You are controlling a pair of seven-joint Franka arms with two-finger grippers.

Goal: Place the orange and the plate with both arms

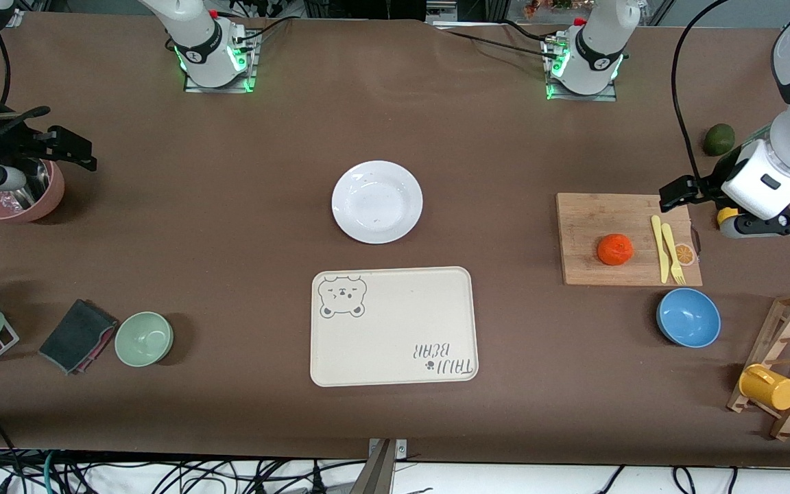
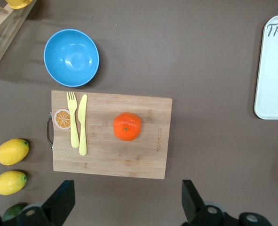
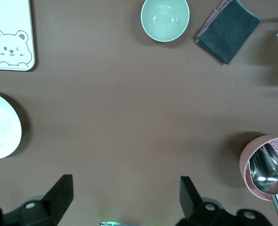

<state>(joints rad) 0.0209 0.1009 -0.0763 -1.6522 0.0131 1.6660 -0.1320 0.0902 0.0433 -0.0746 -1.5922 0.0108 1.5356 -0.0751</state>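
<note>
Orange (image 1: pixel 615 249): small, round, bright red-orange, slightly flattened; rests on the wooden cutting board (image 1: pixel 587 226) at right of centre in the front view, beside the yellow knife (image 1: pixel 657 248) and fork (image 1: pixel 673 255).
Plate (image 1: pixel 377 202): plain white, shallow, empty; lies at frame centre on the brown counter (image 1: pixel 230 226), just above the bear-print tray (image 1: pixel 395 336).
Progress: judged not begun; neither object is grasped, and the tray is bare.
Left hand (image 2: pixel 127 202): at the right edge of the front view, spread wide, empty, beside the board.
Right hand (image 3: pixel 124 200): at the left edge, spread wide, empty, near the pink bowl (image 1: pixel 25 199); its arm waits.
</note>
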